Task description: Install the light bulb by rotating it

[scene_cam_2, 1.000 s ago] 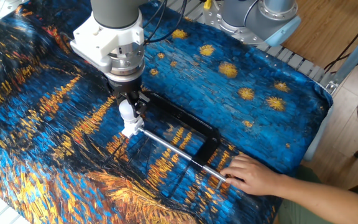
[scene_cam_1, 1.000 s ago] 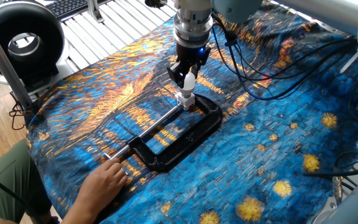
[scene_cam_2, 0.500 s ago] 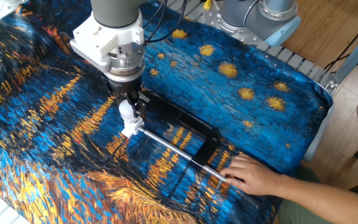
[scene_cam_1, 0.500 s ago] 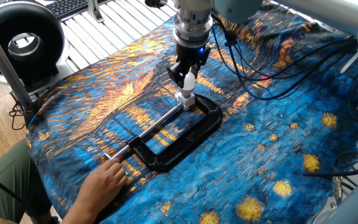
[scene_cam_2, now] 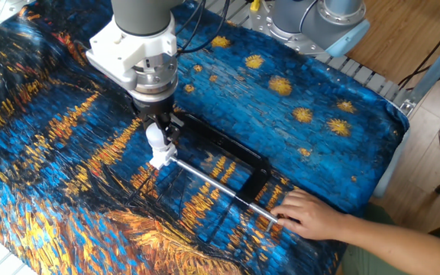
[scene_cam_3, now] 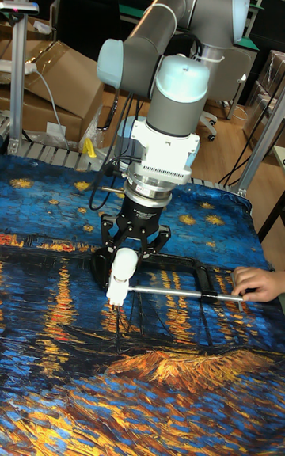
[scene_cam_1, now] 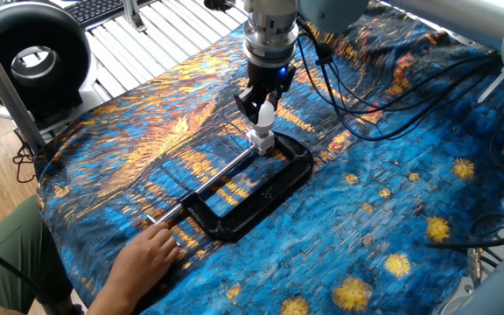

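Tall fixed view showed the gripper [scene_cam_3: 124, 256] with jaws pinching the light bulb [scene_cam_3: 121, 264], which stood upright on the white socket base [scene_cam_3: 115, 292] at the C-clamp's [scene_cam_3: 184, 278] end, mid-worktop. We judged that turning should stay vertical, with light downward pressure. All three fixed views revealed the person's hand [scene_cam_1: 143, 258] near the worktop's edge, steadying the clamp screw.

We can see printed text on the gripper's black body in one of these three views of the table.
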